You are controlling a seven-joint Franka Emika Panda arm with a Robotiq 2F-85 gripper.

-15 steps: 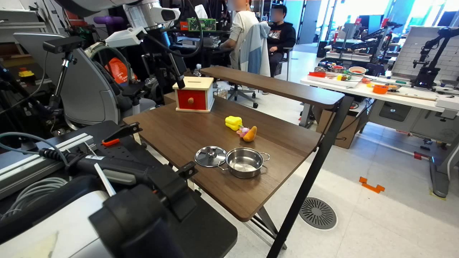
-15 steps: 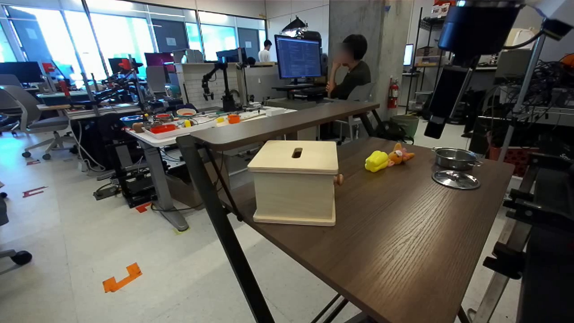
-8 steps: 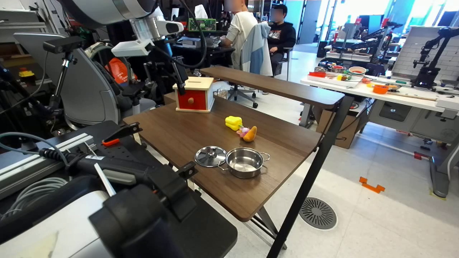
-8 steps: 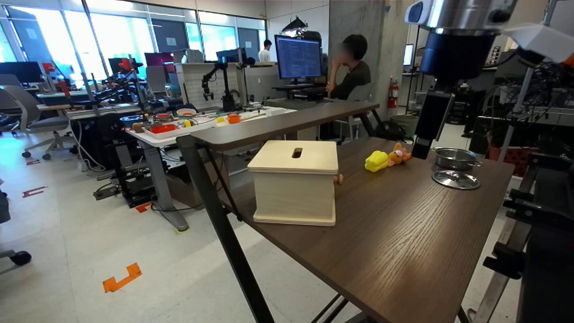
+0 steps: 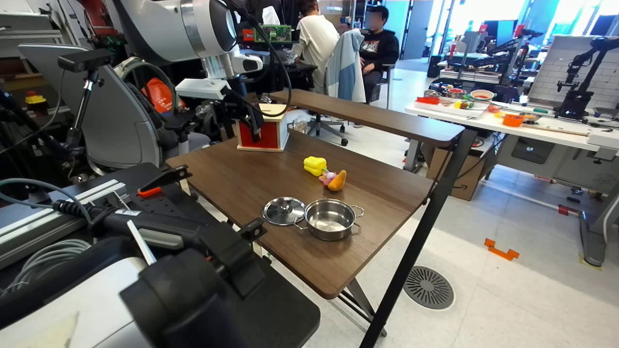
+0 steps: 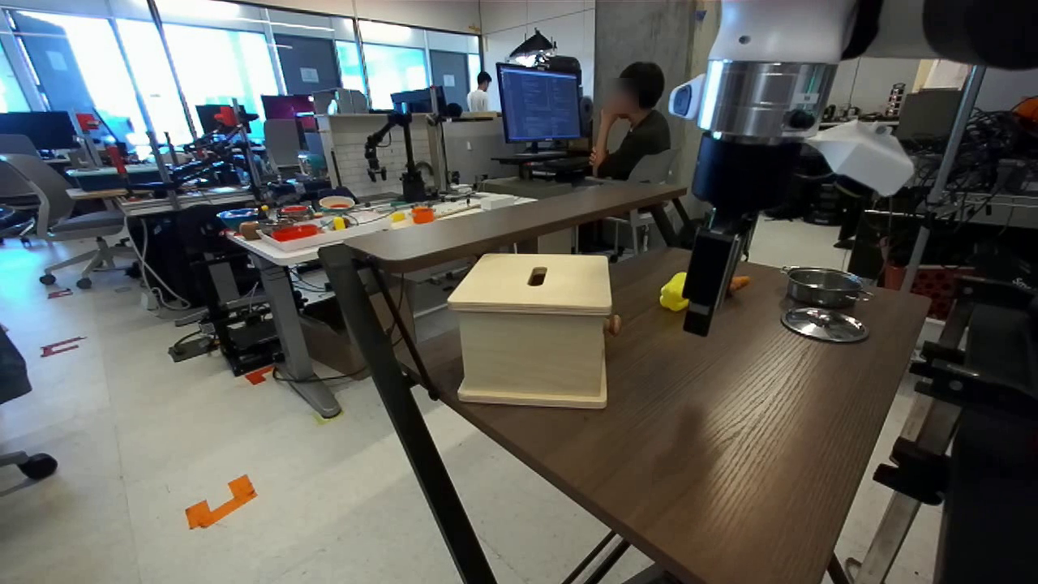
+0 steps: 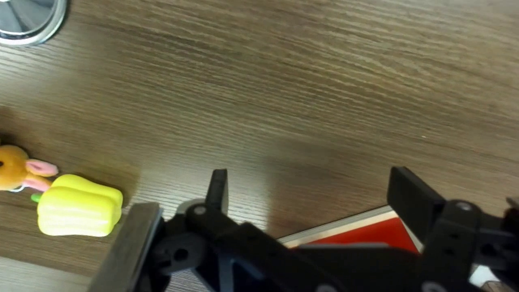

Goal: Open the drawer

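Note:
The drawer is a small wooden box with a pale top and a red front (image 5: pixel 273 137). It stands at the far end of the brown table in an exterior view, its front partly hidden behind my gripper. In an exterior view I see the pale side of the drawer (image 6: pixel 531 357) and its round wooden knob (image 6: pixel 613 324); the sliding part looks closed. My gripper (image 6: pixel 699 324) is above the table, in front of the knob and apart from it. In the wrist view my gripper (image 7: pixel 310 170) is open and empty, and the red front (image 7: pixel 365 235) shows below; the knob is hidden there.
A yellow pepper (image 5: pixel 315 166) and an orange plush toy (image 5: pixel 337 181) lie mid-table. A metal pot (image 5: pixel 330 220) and its lid (image 5: pixel 284 211) stand farther along. A raised brown shelf (image 5: pixel 367 116) runs along one table side. The wrist view also shows the pepper (image 7: pixel 79 207).
My gripper has come down and moved closer to the drawer's front, now covering the knob in an exterior view. The drawer and the other table objects have not moved.

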